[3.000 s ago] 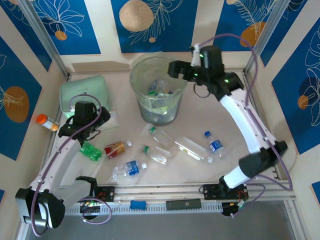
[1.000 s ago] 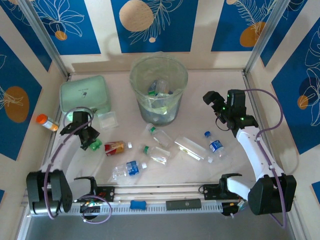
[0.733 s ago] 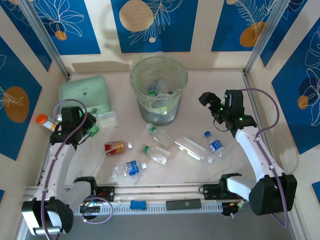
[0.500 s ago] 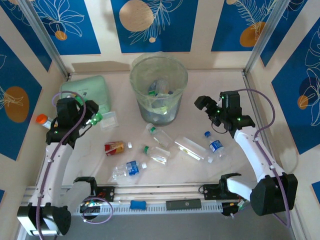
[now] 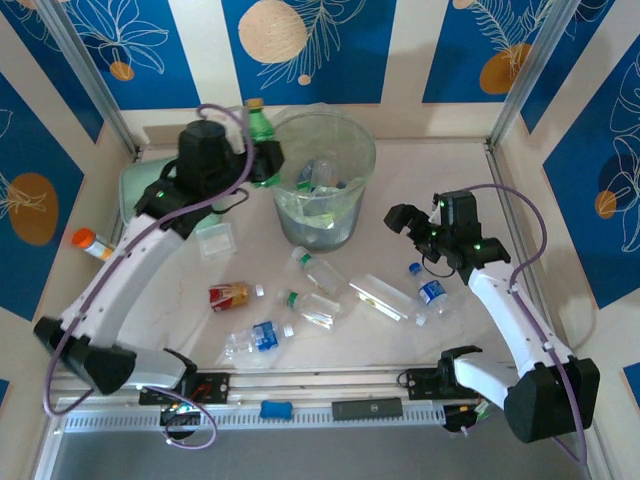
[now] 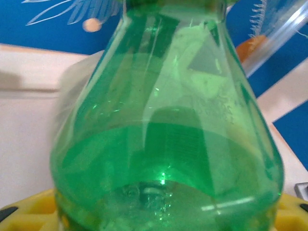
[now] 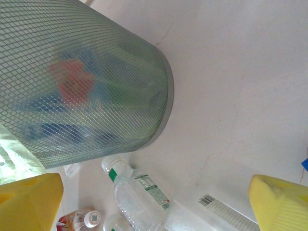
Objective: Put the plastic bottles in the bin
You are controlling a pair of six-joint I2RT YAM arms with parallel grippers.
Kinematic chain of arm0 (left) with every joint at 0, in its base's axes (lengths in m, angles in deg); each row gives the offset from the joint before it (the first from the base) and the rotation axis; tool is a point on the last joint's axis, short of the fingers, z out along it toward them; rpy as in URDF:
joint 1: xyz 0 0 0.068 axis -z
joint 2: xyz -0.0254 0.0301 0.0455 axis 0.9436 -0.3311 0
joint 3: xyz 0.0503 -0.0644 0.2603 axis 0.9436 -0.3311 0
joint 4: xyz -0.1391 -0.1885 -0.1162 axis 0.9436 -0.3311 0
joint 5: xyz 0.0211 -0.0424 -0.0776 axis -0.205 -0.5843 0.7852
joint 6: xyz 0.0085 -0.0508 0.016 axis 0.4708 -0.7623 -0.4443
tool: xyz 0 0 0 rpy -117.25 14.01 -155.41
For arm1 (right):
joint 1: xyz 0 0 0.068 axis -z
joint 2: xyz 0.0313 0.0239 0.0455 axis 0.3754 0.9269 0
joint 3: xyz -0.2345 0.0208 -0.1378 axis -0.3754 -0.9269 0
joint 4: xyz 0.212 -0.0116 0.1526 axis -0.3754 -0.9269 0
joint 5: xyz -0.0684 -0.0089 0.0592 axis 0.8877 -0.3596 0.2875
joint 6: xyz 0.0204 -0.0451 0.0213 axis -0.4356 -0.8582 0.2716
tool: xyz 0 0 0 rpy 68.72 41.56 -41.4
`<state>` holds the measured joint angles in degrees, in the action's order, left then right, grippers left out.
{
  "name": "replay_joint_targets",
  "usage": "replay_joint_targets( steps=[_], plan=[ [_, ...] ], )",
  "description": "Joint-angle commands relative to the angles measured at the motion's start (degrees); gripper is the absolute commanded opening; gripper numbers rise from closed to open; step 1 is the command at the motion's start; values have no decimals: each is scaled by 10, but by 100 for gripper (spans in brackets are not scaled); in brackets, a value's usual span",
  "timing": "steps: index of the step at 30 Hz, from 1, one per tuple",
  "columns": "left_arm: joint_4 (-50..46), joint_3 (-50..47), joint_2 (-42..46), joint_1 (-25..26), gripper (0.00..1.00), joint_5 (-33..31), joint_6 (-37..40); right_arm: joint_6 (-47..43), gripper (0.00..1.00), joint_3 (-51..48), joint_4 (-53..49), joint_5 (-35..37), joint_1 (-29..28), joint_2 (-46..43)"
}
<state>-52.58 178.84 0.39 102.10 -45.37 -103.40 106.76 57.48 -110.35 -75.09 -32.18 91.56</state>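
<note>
The left jaws are clamped tight on the green bottle (image 5: 258, 140) and hold it right by the left edge of the bin (image 5: 368, 160), cap toward the back wall. In the left wrist view its green body sits very close, between the yellow pads (image 6: 19, 214). The right jaws are spread wide with nothing in them, and they hang over the table (image 5: 420, 170) to the right of the bin. Some bottles lie inside the bin (too blurry to count). More lie on the table in front of it: a red bottle (image 5: 232, 295), two green-cap bottles (image 5: 318, 272) side by side, a blue-label bottle (image 5: 258, 338) nearest the arms, a flat clear bottle (image 5: 380, 297), and a blue-cap bottle (image 5: 428, 290) near the right jaws.
</note>
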Motion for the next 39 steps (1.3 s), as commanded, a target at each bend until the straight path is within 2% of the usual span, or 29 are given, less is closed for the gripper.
replay_joint_targets(
  steps=[1, 5, 12, 16, 22, 25, 29, 34, 36, 39],
  plan=[
    [-32, 102, -69, 34, 30, -19, 95, -9, 99, -15, -10, -4, 2, -26],
    [-83, 220, -175, 48, 31, -4, 136, -9, 99, -25, -13, 5, 3, -55],
    [-153, 361, -324, 51, 31, -5, 183, -12, 99, -40, -27, 17, 10, -103],
    [-186, 400, -375, 51, 32, -3, 187, -16, 99, -44, -32, 16, 20, -112],
    [-200, 401, -393, 55, 36, -5, 187, -21, 99, -44, -32, 6, 32, -107],
    [-203, 401, -391, 56, 47, -10, 188, -24, 99, -42, -33, 6, 36, -105],
    [-202, 401, -380, 58, 68, -10, 185, -33, 99, -38, -41, 9, 41, -102],
    [-191, 398, -345, 64, 87, -6, 182, -54, 99, -25, -55, 7, 57, -89],
    [-182, 384, -321, 68, 98, 0, 181, -71, 99, -15, -64, 6, 61, -78],
    [-147, 334, -272, 71, 100, 11, 176, -93, 99, 6, -87, 11, 63, -54]
  ],
)
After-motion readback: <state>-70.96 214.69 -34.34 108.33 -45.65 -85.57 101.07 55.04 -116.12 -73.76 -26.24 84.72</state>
